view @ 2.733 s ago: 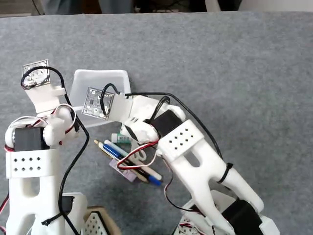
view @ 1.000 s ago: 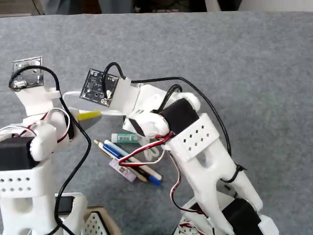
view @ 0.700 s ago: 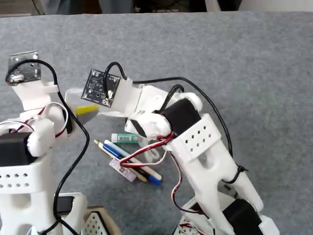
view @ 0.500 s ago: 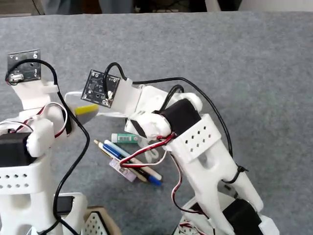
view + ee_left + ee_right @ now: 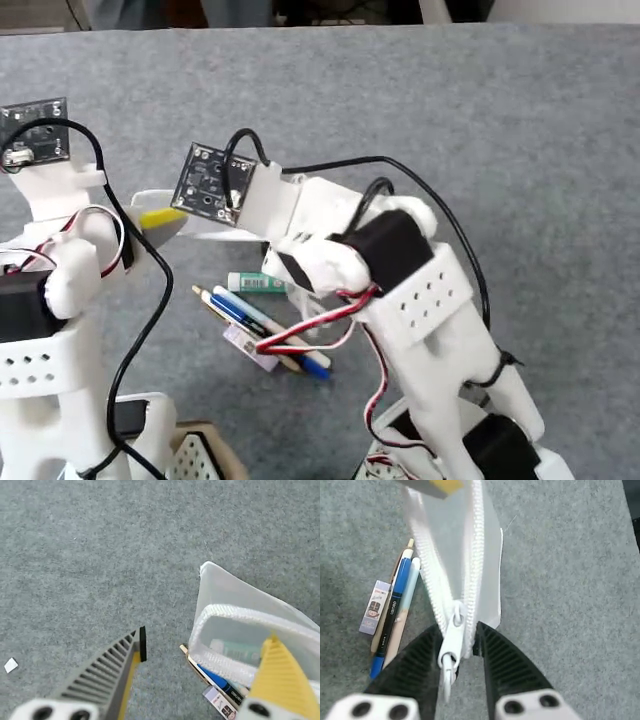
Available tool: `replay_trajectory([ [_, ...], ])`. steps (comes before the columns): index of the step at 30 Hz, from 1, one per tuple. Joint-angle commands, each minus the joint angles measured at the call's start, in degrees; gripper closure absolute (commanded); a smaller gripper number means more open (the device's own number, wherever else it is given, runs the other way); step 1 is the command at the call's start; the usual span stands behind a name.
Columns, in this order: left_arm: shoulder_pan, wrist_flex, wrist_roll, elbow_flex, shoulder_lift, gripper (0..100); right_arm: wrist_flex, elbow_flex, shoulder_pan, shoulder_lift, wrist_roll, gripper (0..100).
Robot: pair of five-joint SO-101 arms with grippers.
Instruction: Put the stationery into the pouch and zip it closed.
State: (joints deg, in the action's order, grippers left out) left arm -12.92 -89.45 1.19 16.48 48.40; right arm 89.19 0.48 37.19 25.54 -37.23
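- worktop [image 5: 500,120]: grey felt surface carrying all loose items; both arms stand at its near edge.
- pouch [image 5: 235,600]: translucent, lifted clear of the worktop and hanging between the two hands, mouth unzipped and gaping. its zip line runs from the left hand across to the right hand. nothing can be seen inside it; the items visible through its wall lie beneath it.
- right hand [image 5: 457,627]: fingers pressed together on the zip end of the pouch, either side of the slider [image 5: 451,645]. it serves as the anchor for that end.
- left hand [image 5: 207,641]: fingers spread wide apart, gripping nothing. the yellow-tipped finger sits at the pouch mouth, but whether it is inside the mouth or only in front of it cannot be told. the grey toothed finger hangs well outside over bare felt.
- pens [image 5: 262,328]: a small bundle flat on the worktop, on the robot's side of the pouch and between the two arms. their long axis slants much as the zip line does, so they could enter lengthwise with little turning.
- tube [image 5: 255,283]: green-labelled, lying between the pens and the pouch, nearest the mouth.
- eraser [image 5: 374,606]: small labelled block, just beside the pens on the side away from the pouch.
- judgement: all stationery is yet to be loaded. the left hand, being free, is the likelier one to reach back toward the robot for it.
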Motion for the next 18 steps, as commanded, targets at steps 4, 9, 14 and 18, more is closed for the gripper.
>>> replay_trajectory([
  [4, -0.66, 5.98, -0.44, 5.41, 0.26, 63, 2.29, -2.86, -0.09, 2.95, 0.18, 98.6],
  [9, -0.66, 8.26, -0.44, 7.25, 0.18, 63, 2.37, -2.86, -0.09, 2.95, 0.18, 98.6],
  [14, -0.66, 8.35, -0.79, 7.25, 0.18, 63, 2.29, -2.86, -0.09, 2.95, 0.18, 98.6],
  [18, -0.66, 8.79, -0.79, 7.25, 0.18, 74, 2.29, -2.86, -0.09, 2.95, 0.18, 98.6],
])
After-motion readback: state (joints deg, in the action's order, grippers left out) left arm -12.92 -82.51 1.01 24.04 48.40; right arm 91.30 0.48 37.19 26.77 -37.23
